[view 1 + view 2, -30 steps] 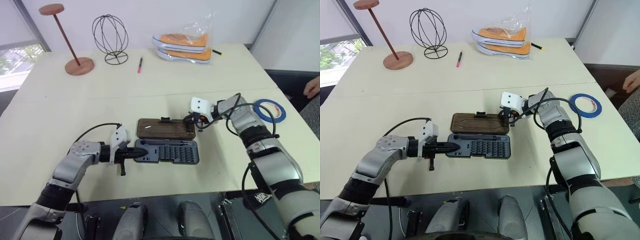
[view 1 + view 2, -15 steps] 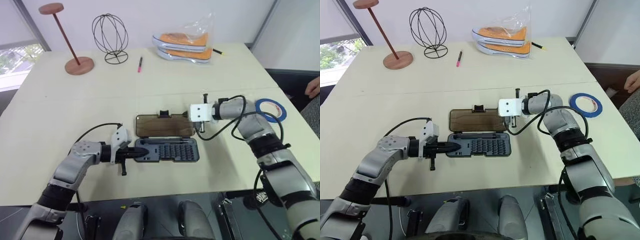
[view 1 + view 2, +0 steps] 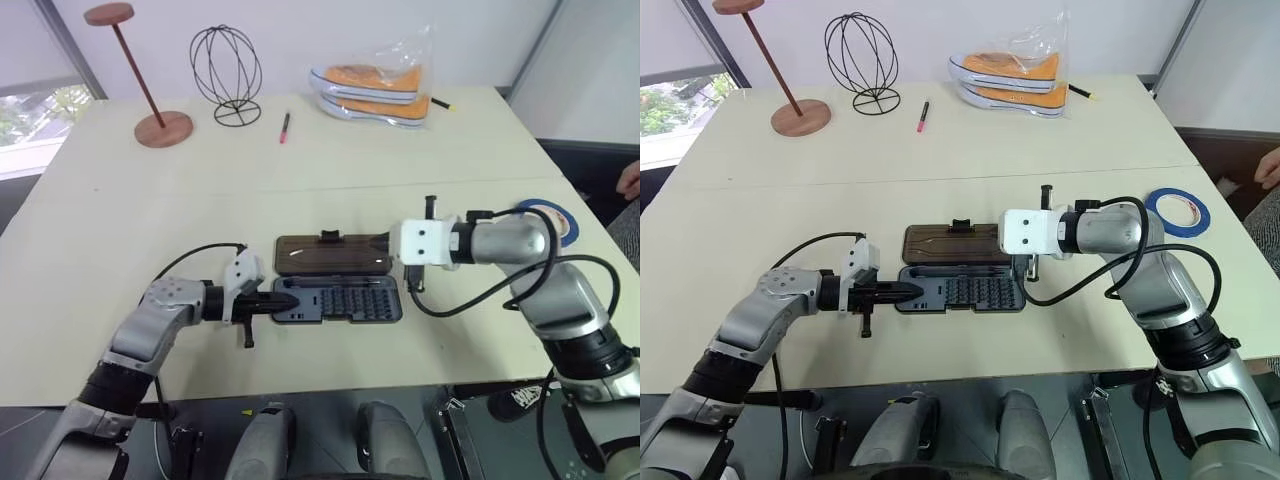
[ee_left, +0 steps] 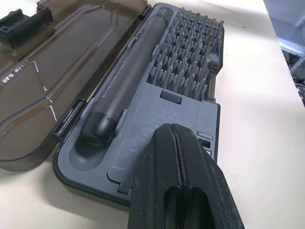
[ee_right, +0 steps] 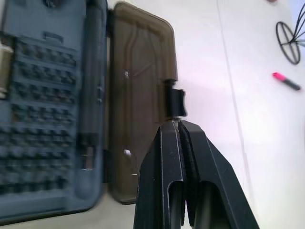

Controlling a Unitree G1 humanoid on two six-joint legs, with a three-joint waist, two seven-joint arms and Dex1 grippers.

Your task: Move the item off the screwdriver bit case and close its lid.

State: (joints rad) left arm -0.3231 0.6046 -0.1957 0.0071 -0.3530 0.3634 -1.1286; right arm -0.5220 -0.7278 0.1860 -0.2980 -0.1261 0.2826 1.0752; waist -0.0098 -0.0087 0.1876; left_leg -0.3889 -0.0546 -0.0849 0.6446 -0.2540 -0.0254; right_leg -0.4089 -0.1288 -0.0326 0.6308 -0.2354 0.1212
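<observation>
Writing: some small lettering runs along the black screwdriver handle [image 4: 125,76] in the case, too small to read.
Case [image 3: 340,301]: open on the desk [image 3: 150,215], bits showing; lid [image 3: 330,254] lies flat behind it, as a second ago.
Tape roll [image 3: 562,220]: on the desk at the right edge, well apart from the case.
Left end effector [image 3: 287,300]: fingers pressed together, tips over the case's left end, unmoved.
Right end effector [image 5: 177,126]: fingers pressed together, holding nothing; has pulled back and risen, now over the lid's right end.
</observation>
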